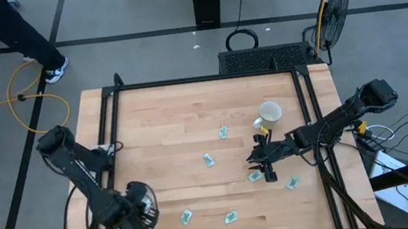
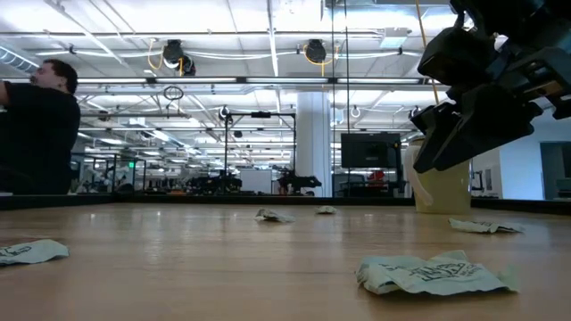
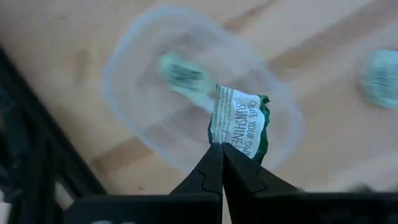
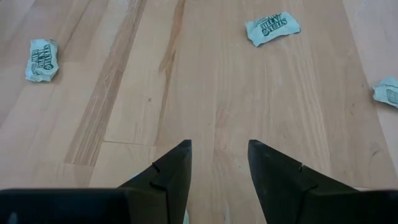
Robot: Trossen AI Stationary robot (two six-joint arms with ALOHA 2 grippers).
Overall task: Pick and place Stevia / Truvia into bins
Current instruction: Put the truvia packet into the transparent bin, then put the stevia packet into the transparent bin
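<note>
My left gripper (image 3: 221,148) is shut on a pale green and white Stevia packet (image 3: 239,123). It hovers over the clear round bowl (image 3: 124,68), near the table's near left corner (image 1: 142,206). One packet (image 3: 180,74) lies in the bowl. My right gripper (image 4: 217,149) is open and empty above bare wood near the mug (image 1: 269,112), also seen in the high view (image 1: 263,159). Several more packets lie flat on the table (image 1: 224,131) (image 1: 209,160) (image 1: 187,216), and one lies close to the right gripper (image 1: 255,176). My left gripper pinches the packet's lower edge (image 3: 225,140) between its two fingertips. The packet sticks out past the fingertips, crumpled and lifted clear, over the bowl's opening. The wrist view looks along the fingers, so how far back the paper reaches cannot be told.
The cream mug (image 2: 442,187) stands behind the right gripper (image 2: 464,125). A crumpled packet (image 2: 437,272) lies close to the low camera. Black frame rails (image 1: 109,125) run along the table's left and right sides. A person (image 2: 36,125) stands beyond the table's far left.
</note>
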